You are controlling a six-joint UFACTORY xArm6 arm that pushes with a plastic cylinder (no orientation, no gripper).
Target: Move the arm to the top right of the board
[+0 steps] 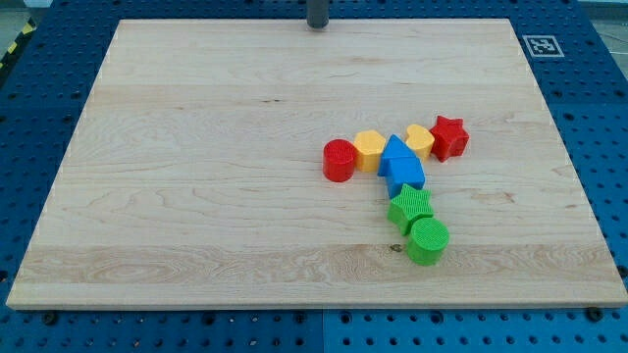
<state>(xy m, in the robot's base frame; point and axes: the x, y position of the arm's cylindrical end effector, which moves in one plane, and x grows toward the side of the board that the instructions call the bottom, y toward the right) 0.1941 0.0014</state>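
My tip (317, 26) is at the board's top edge, about the middle of the view's width, far above all the blocks. The blocks sit in a cluster right of centre: a red cylinder (340, 161), a yellow block (369, 150), a blue block (396, 154) with another blue block (405, 176) just below it, a second yellow block (420, 139) and a red star (449, 137). Below them lie a green star (410, 207) and a green cylinder (427, 240). The tip touches none of them.
The wooden board (196, 176) lies on a blue perforated table (608, 118). A black-and-white marker tag (541, 45) sits at the board's top right corner.
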